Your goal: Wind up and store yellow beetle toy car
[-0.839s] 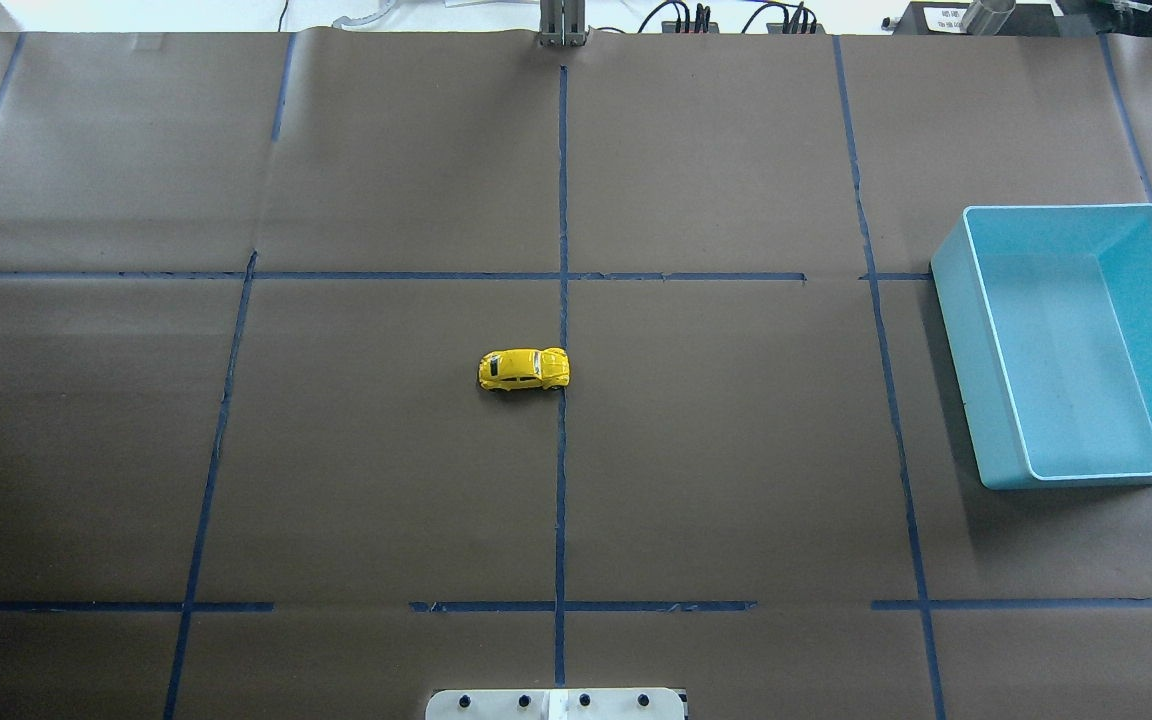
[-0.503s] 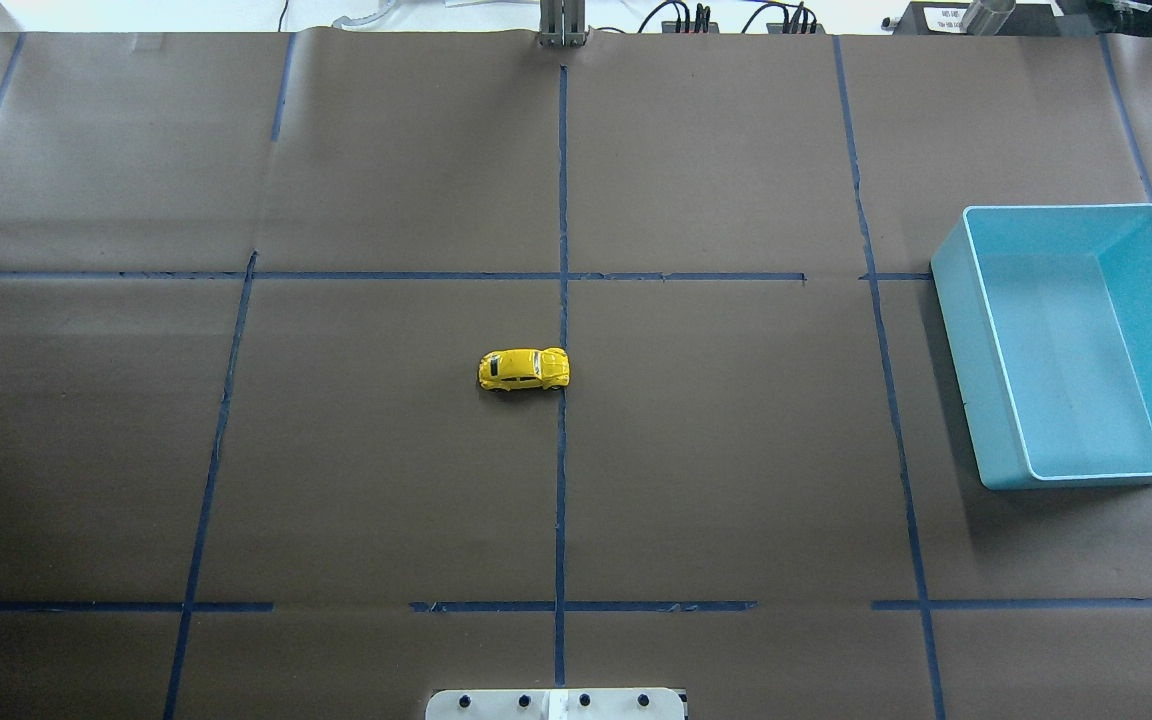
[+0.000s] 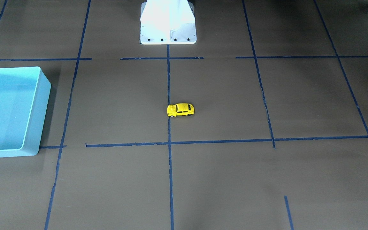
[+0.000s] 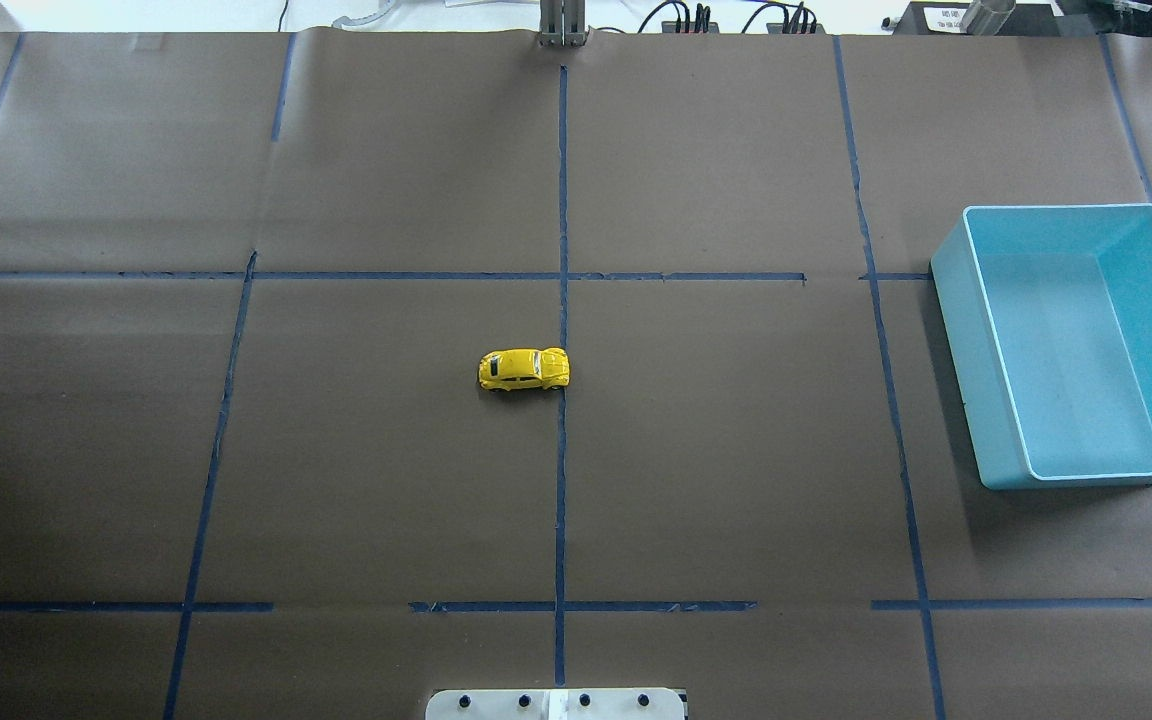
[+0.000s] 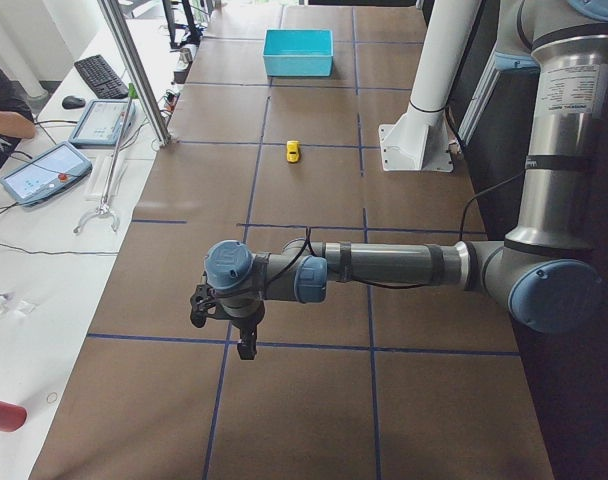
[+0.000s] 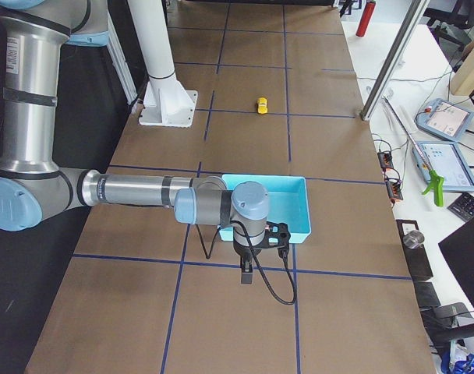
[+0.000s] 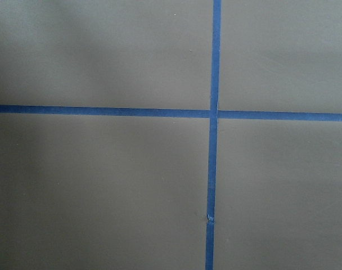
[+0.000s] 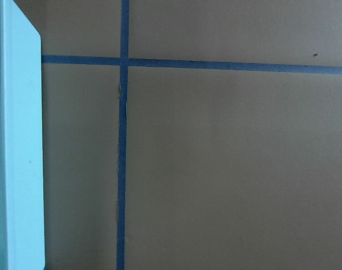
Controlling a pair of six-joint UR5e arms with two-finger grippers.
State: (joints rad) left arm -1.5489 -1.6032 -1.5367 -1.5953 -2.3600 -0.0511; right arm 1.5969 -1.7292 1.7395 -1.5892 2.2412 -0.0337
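The yellow beetle toy car (image 4: pixel 524 369) stands on its wheels near the middle of the brown table, beside the centre tape line; it also shows in the front view (image 3: pixel 180 110) and, small, in both side views (image 5: pixel 293 151) (image 6: pixel 262 104). The light blue bin (image 4: pixel 956 340) sits at the table's right side and holds nothing. My left gripper (image 5: pixel 246 345) hangs over the table's left end, far from the car. My right gripper (image 6: pixel 247 274) hangs just beside the bin (image 6: pixel 264 178). Both show only in side views, so I cannot tell whether they are open or shut.
Blue tape lines divide the table into squares. The white robot base (image 3: pixel 168 25) stands at the near middle edge. Tablets, a keyboard and cables lie on the operators' side (image 5: pixel 44 170). The bin's rim (image 8: pixel 19 157) fills the left edge of the right wrist view.
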